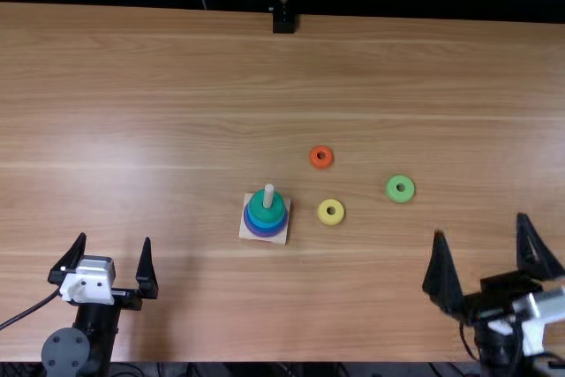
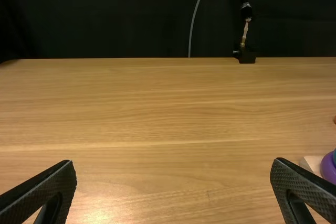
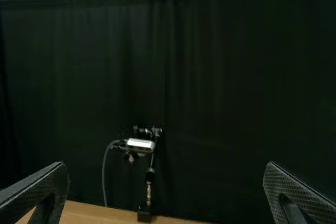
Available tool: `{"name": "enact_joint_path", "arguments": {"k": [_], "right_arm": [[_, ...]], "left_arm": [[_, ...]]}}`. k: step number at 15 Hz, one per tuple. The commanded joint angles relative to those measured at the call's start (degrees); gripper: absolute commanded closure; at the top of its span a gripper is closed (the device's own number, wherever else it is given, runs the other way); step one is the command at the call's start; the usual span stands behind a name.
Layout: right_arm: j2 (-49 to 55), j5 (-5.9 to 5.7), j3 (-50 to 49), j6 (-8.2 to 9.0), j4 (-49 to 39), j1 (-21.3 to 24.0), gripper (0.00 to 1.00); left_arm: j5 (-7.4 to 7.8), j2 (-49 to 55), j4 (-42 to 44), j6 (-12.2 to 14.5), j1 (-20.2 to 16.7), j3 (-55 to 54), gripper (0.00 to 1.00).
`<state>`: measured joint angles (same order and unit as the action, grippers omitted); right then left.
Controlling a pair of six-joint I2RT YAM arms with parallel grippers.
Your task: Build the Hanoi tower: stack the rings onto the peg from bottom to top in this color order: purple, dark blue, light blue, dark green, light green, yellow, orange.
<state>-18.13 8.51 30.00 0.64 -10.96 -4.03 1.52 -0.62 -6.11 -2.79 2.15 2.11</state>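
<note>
A wooden base point(image 1: 247, 234) left of the table's middle holds an upright peg point(image 1: 269, 190). Around the peg, a dark green ring point(image 1: 266, 211) lies on top, above blue and purple rings point(image 1: 267, 232). Loose on the table to the right are an orange ring point(image 1: 321, 157), a yellow ring point(image 1: 330, 212) and a light green ring point(image 1: 400, 189). My left gripper point(image 1: 111, 253) stands open and empty at the near left; in its wrist view the purple ring shows at the right edge. My right gripper point(image 1: 479, 245), likewise right gripper point(image 3: 166, 171), is open and empty at the near right.
A black camera stand point(image 1: 283, 22) is at the table's far edge, with a cable beside it. A dark curtain point(image 3: 220, 87) hangs behind the table. Bare wood surrounds the base and the loose rings.
</note>
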Motion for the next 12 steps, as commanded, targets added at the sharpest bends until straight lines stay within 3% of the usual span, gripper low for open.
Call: {"name": "enact_joint_path", "arguments": {"k": [1,7,10,12], "right_arm": [[-6.30,-1.34,3.84,-0.01,0.48,1.31,0.00],[-25.90,-2.19,7.00,-0.96,2.90,1.66,0.00],[-34.69,-2.19,8.94,-4.55,4.48,1.66,0.00],[-42.16,-2.50,12.54,-4.13,10.07,1.66,0.00]], "left_arm": [[-0.46,0.62,-0.32,0.78,-0.40,-2.11,0.00],[-0.46,0.62,-0.32,0.78,-0.40,-2.11,0.00],[-0.46,0.62,-0.32,0.78,-0.40,-2.11,0.00],[-0.46,0.62,-0.32,0.78,-0.40,-2.11,0.00]]}}
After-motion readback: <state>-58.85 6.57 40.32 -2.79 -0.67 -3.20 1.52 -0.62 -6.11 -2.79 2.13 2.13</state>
